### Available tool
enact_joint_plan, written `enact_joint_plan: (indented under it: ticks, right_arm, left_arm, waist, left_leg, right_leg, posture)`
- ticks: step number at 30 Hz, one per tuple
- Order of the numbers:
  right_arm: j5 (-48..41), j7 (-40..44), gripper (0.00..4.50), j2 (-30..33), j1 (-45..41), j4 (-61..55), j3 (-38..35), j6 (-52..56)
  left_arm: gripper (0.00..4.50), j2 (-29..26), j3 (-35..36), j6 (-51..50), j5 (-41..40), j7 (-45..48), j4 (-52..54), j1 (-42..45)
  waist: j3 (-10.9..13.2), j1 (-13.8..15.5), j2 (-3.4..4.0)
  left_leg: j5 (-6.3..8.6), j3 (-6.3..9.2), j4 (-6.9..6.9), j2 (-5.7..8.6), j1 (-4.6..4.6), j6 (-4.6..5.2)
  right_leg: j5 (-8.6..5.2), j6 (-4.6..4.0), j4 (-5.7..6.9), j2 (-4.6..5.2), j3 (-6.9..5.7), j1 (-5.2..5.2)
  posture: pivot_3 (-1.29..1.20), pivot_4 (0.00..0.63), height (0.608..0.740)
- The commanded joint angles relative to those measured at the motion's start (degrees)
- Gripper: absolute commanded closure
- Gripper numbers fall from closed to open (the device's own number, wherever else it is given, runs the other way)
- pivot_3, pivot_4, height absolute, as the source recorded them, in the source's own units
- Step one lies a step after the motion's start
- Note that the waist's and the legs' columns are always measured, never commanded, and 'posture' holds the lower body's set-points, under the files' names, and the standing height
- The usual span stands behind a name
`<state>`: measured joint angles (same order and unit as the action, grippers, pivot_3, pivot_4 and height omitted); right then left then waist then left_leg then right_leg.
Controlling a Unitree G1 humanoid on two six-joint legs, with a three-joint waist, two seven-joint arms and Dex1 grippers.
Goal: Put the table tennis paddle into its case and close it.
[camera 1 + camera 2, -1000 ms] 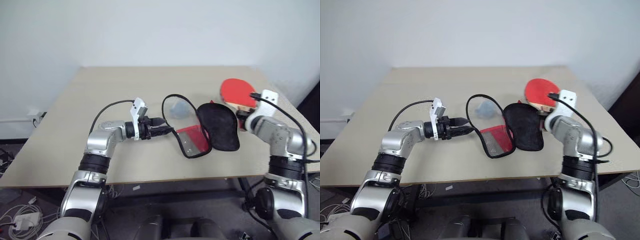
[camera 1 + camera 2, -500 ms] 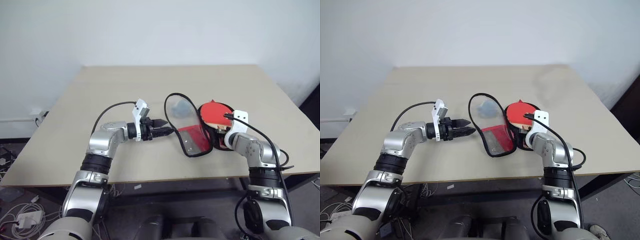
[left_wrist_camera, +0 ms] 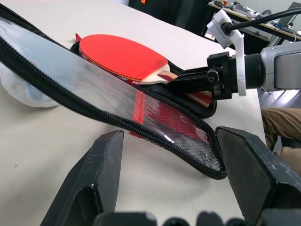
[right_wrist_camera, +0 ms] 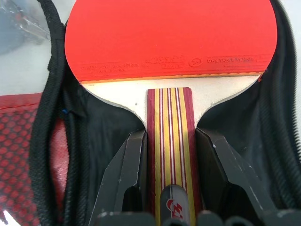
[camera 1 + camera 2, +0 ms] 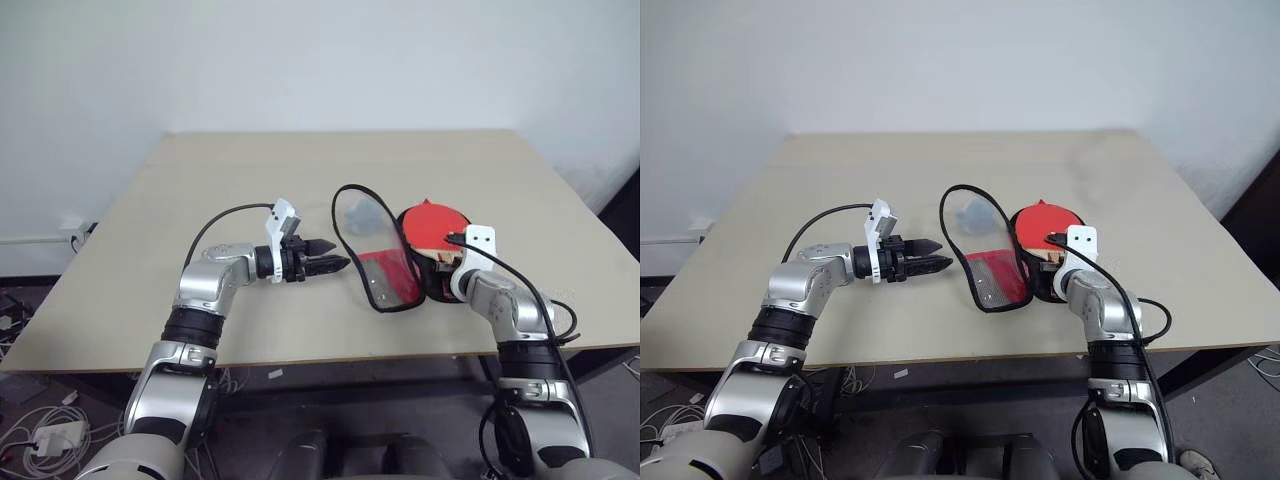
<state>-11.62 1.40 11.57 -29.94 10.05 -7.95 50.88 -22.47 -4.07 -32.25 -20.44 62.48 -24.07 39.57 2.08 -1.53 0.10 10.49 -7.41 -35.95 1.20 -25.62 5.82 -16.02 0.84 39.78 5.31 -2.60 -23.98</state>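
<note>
1. The table tennis paddle [image 4: 169, 42] lies inside the opened case [image 5: 385, 285], on the black lining of the half that rests on the table [image 5: 250, 180], toward the table's near right corner. The right tool [image 4: 170, 174] holds it by the striped handle, a black finger pressed on either side.
2. Its long axis runs from the near edge toward the far edge: the handle points at the near edge, and the round red face lies beyond it, face up.
3. The left tool [image 5: 335, 266] hovers just beside the case's raised clear flap, on the side toward the table's left edge, its fingers spread wide and holding nothing.
4. That flap, rimmed by black zipper, stands up between the left tool and the paddle. A grey soft lump [image 5: 362, 215] sits behind it.
</note>
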Motion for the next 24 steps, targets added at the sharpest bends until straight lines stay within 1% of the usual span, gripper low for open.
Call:
enact_joint_plan:
  ticks: [1, 4, 8, 12, 14, 16, 17, 21, 22, 24]
  right_arm:
    - [0.82, 0.3, 3.36, 0.95, -0.32, 0.67, -0.5, -0.99]
    - [0.71, 0.54, 3.36, 0.76, -0.24, 1.16, -0.49, -1.01]
    - [-1.94, 1.63, 3.36, -0.86, -0.57, 0.89, -2.29, 2.36]
    - [-1.59, 1.96, 3.36, -1.39, -0.86, -0.3, -2.3, 3.17]
    - [-1.58, 2.17, 2.62, -1.38, -0.97, -0.39, -2.46, 3.53]
    - [-1.47, 2.62, 2.03, -1.12, -0.87, -0.7, -2.35, 3.64]
    - [-1.45, 2.82, 1.6, -0.99, -0.81, -1.05, -2.36, 3.79]
    - [-2.64, 5.73, 0.16, 0.2, -0.16, -4.79, -2.22, 4.21]
    - [-3.12, 6.48, 0.04, 0.4, 0.0, -5.98, -2.42, 4.03]
    - [-4.2, 7.39, 0.04, 1.0, 0.13, -10.34, -3.98, 2.01]
  left_arm:
    - [1.15, -0.38, 0.36, 0.5, -0.09, 0.34, 0.93, 2.0]
    - [1.15, -0.32, 0.5, 0.41, -0.18, 0.3, 0.9, 2.17]
    - [1.15, -0.26, 0.57, 0.45, -0.18, 0.14, 0.95, 2.05]
    - [1.15, -0.19, 0.51, 0.62, -0.03, -0.05, 0.85, 2.04]
    - [1.15, -0.09, 0.66, 0.42, -0.22, -0.13, 0.92, 2.09]
    - [1.15, -0.12, 0.65, 0.41, -0.2, -0.16, 0.93, 2.11]
    - [1.15, -0.17, 0.65, 0.37, -0.2, -0.14, 0.99, 2.09]
    - [1.15, -0.51, 1.19, -0.08, -0.55, -0.25, 1.13, 2.24]
    - [1.15, -0.63, 1.37, -0.17, -0.65, -0.24, 1.1, 2.34]
    - [1.15, -1.7, 1.91, -0.65, -0.93, 0.3, 1.12, 2.59]
  waist:
    - [-0.01, 0.0, -0.01]
    - [-0.02, 0.0, -0.04]
    - [-0.03, 0.01, -0.06]
    - [-0.06, -0.03, -0.09]
    - [-0.06, -0.03, -0.1]
    - [-0.06, -0.03, -0.09]
    - [-0.06, 0.0, -0.1]
    - [-0.06, 0.07, -0.1]
    - [-0.06, 0.05, -0.1]
    - [-0.06, 0.0, -0.09]
  left_leg:
    - [0.0, 0.01, -0.01, 0.0, 0.0, 0.0]
    - [0.0, 0.06, -0.04, 0.0, 0.01, 0.0]
    - [0.0, 0.11, -0.06, 0.0, 0.02, 0.0]
    - [0.0, 0.13, -0.07, -0.03, 0.03, 0.0]
    - [0.0, 0.13, -0.07, -0.04, 0.03, 0.0]
    - [0.0, 0.12, -0.07, -0.03, 0.02, 0.01]
    - [0.0, 0.12, -0.07, -0.03, 0.03, 0.01]
    - [0.0, 0.13, -0.09, -0.01, 0.02, 0.01]
    - [0.0, 0.13, -0.09, -0.01, 0.02, 0.01]
    - [0.0, 0.13, -0.09, -0.01, 0.02, 0.01]
  right_leg:
    - [0.0, 0.0, 0.0, 0.0, 0.0, 0.01]
    - [0.0, 0.0, -0.01, 0.01, -0.03, 0.06]
    - [0.0, 0.0, -0.02, 0.03, -0.08, 0.09]
    - [0.0, 0.0, -0.01, 0.07, -0.08, 0.1]
    - [0.0, 0.0, -0.02, 0.07, -0.07, 0.1]
    - [0.0, 0.0, -0.01, 0.08, -0.05, 0.08]
    - [0.0, 0.0, -0.01, 0.08, -0.04, 0.09]
    - [0.0, 0.0, -0.01, 0.13, -0.09, 0.1]
    - [0.0, 0.0, -0.01, 0.15, -0.1, 0.1]
    - [0.0, 0.0, -0.01, 0.15, -0.06, 0.09]
  posture:
    - [0.0, 0.0, 0.701]
    - [0.0, 0.0, 0.701]
    - [0.0, 0.0, 0.701]
    - [0.0, 0.0, 0.701]
    - [0.0, 0.0, 0.701]
    - [0.0, 0.0, 0.701]
    - [0.0, 0.0, 0.701]
    - [0.0, 0.0, 0.701]
    - [0.0, 0.0, 0.701]
    - [0.0, 0.0, 0.701]
